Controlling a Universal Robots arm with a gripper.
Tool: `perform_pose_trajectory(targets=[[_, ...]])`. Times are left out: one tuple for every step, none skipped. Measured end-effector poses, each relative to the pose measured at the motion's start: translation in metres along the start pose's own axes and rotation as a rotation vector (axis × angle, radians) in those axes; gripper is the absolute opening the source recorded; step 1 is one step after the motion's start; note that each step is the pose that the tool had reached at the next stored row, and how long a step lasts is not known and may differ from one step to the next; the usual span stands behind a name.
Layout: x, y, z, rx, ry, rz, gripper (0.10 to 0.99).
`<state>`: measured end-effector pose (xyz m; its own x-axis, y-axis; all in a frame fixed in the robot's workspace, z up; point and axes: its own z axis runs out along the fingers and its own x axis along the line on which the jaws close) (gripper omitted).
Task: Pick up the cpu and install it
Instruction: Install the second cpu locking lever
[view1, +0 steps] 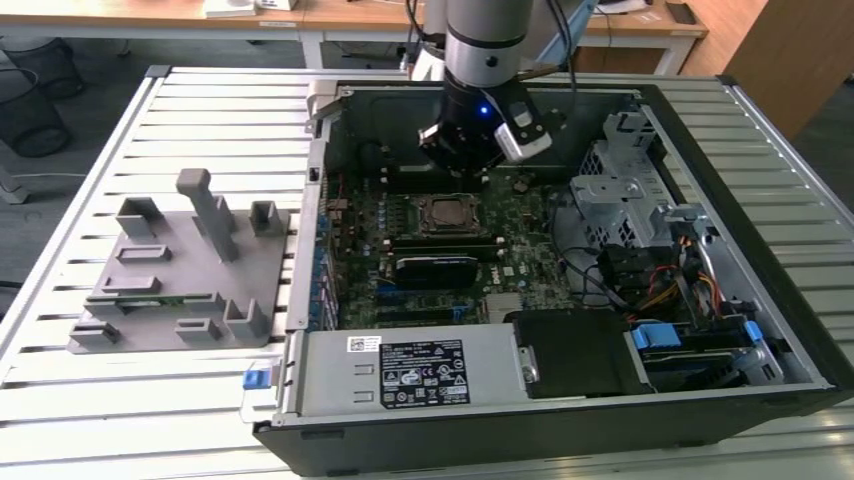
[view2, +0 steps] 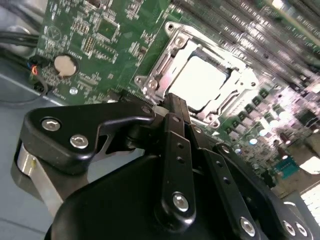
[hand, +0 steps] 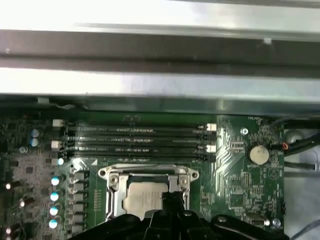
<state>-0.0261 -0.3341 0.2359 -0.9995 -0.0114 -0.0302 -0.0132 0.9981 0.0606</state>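
My gripper (view1: 461, 165) hangs over the motherboard (view1: 521, 215) inside the open computer case (view1: 561, 425), upper middle of the exterior view, fingers pressed together on nothing. The cpu (view2: 197, 82) already lies in its socket (view1: 447, 213), centre of the board, bright silver in both wrist views. I judge placing done; whether the socket frame is latched I cannot tell.
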Motion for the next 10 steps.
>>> perform_pose_trajectory(targets=[[0.0,-0.0039,-0.0003,0.0,0.0,0.0,0.114],[0.0001,-0.008,-0.0005,0.0,0.0,0.0,0.114],[0.0002,-0.0118,-0.0007,0.0,0.0,0.0,0.114],[0.0002,-0.0154,-0.001,0.0,0.0,0.0,0.114],[0.0002,-0.0175,-0.0011,0.0,0.0,0.0,0.114],[0.0002,-0.0193,-0.0012,0.0,0.0001,0.0,0.114],[0.0002,-0.0207,-0.0013,0.0,0.0001,0.0,0.114],[0.0002,-0.0226,-0.0014,0.0,0.0004,0.0,0.114],[0.0002,-0.0251,-0.0015,0.0,0.001,0.0,0.114],[0.0003,-0.0279,-0.0017,0.0,0.0013,0.0,0.114]])
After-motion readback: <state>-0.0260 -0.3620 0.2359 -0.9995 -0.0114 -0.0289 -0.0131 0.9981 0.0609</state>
